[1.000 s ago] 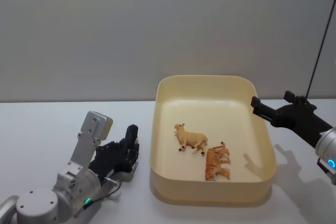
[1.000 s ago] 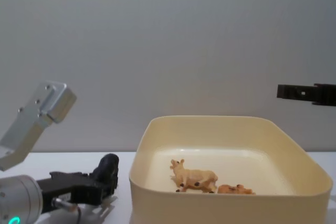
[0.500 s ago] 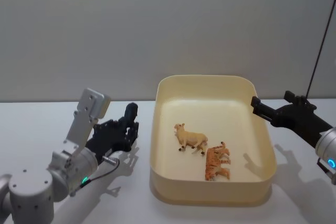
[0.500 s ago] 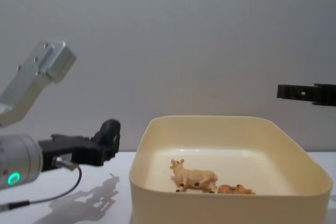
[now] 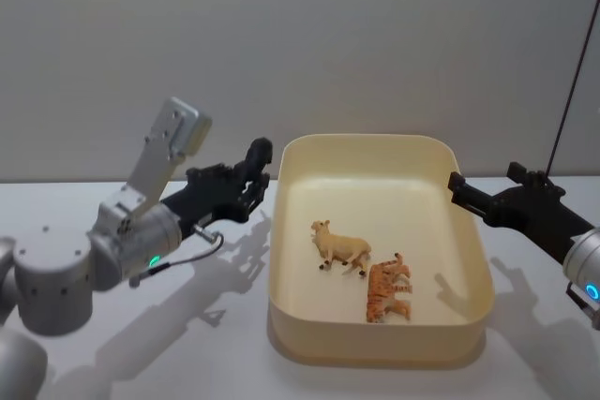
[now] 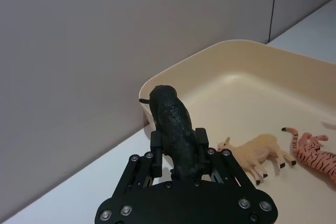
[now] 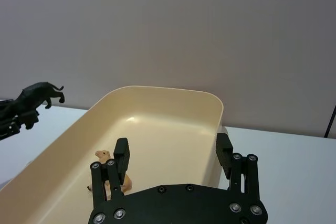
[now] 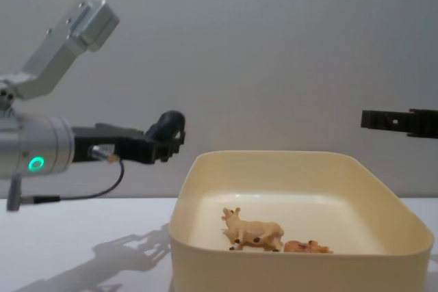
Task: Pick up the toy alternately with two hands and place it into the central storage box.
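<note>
My left gripper [image 5: 249,178] [image 8: 168,140] [image 6: 177,153] is shut on a black animal toy [image 5: 257,158] [image 6: 172,121] [image 8: 167,126] [image 7: 38,96], holding it in the air just left of the central storage box's [image 5: 281,259] [image 8: 205,244] [image 6: 184,72] [image 7: 173,95] left rim. Inside the cream box lie a tan toy [image 5: 339,248] [image 8: 253,230] [image 6: 260,150] and an orange striped tiger toy [image 5: 387,289] [image 6: 315,150] [image 8: 306,246]. At the box's right edge my right gripper [image 5: 485,192] [image 7: 172,156] hovers open, nothing between its fingers.
The box rests on a white table [image 5: 141,344] in front of a plain grey wall. A thin dark cable [image 5: 567,91] runs up at the far right. Bare tabletop lies left of the box.
My left arm has lifted from the table and swung right toward the box, carrying the black toy. The right gripper has stayed put.
</note>
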